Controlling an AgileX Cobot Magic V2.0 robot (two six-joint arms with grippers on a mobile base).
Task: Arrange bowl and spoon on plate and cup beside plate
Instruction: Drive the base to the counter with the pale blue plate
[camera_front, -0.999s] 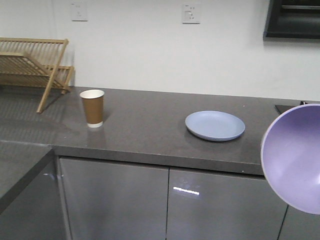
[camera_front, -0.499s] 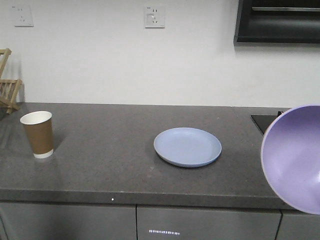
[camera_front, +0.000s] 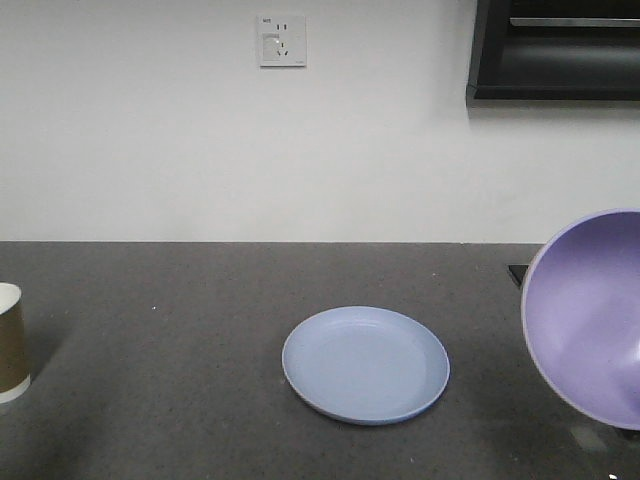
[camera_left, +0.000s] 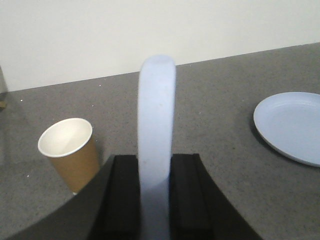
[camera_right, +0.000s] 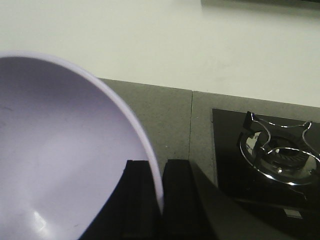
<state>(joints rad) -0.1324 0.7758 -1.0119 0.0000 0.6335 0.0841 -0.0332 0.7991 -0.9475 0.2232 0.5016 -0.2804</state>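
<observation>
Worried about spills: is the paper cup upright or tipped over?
Upright: the cup stands base-down on the counter, open mouth facing up, in the left wrist view.

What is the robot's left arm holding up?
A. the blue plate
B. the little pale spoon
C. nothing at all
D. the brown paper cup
B: in the left wrist view the spoon stands clamped in the left end effector, while the cup and the plate sit apart on the counter.
</observation>
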